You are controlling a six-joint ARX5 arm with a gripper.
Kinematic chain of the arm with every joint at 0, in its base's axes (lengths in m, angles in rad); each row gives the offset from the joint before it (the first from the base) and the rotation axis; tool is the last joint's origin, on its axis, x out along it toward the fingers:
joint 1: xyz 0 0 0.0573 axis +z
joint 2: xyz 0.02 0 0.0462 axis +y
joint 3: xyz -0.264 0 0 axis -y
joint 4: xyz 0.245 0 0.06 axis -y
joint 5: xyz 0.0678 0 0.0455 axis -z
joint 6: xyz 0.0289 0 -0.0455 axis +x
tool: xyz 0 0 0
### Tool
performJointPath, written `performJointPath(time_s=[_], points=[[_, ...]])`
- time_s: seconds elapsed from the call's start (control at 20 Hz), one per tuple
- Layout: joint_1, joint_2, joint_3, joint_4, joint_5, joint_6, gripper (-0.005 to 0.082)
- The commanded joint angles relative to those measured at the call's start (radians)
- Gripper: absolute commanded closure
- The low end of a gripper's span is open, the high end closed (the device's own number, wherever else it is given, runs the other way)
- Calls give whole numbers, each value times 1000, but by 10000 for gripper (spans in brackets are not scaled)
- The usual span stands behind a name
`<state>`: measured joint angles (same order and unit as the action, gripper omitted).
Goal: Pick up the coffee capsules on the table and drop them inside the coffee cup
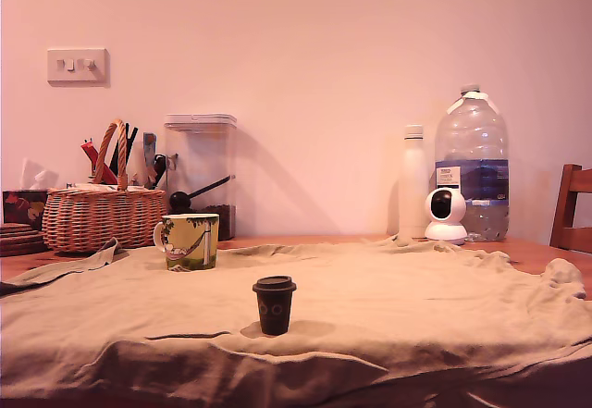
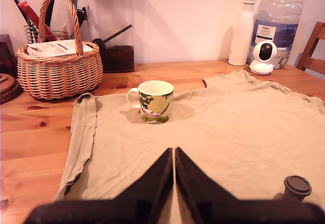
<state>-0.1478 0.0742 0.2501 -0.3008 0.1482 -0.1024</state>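
A wooden table [image 2: 30, 132] is mostly covered by a rumpled olive-tan cloth [image 1: 416, 306]. In the wrist view, the black gripper [image 2: 174, 155] sits high over the cloth with its two fingers pressed together, only a thin line between them, and nothing held.

The dark coffee capsule [image 1: 275, 304] stands upright on the cloth, wide rim on top. In the wrist view [image 2: 296, 188] it is well off to the side of the closed fingers, not touching them, near the frame's edge.

The yellow-green coffee cup [image 2: 155, 101] stands upright on the cloth straight beyond the fingertips, its pale handle turned toward a wicker basket [image 2: 60, 66]. In the exterior view the cup [image 1: 191, 241] is behind the capsule and toward that view's left.

Along the wall stand the basket, a clear lidded canister [image 1: 201, 175] with a black scoop [image 1: 194, 194] inside, a white bottle [image 1: 413, 182], a small white camera [image 1: 446, 214] and a large water jug [image 1: 472, 163].
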Motion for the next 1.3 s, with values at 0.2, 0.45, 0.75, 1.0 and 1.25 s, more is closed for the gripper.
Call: performJointPath(time_s=[0.2, 0.45, 0.75, 1.0, 1.25], points=[[3, -36, -22, -84, 8, 23, 793], [3, -36, -22, -33, 10, 10, 793], [3, -34, -22, 49, 65, -115, 793], [-11, 10, -22, 109, 164, -168, 793], [-86, 159, -22, 224, 188, -169, 793]])
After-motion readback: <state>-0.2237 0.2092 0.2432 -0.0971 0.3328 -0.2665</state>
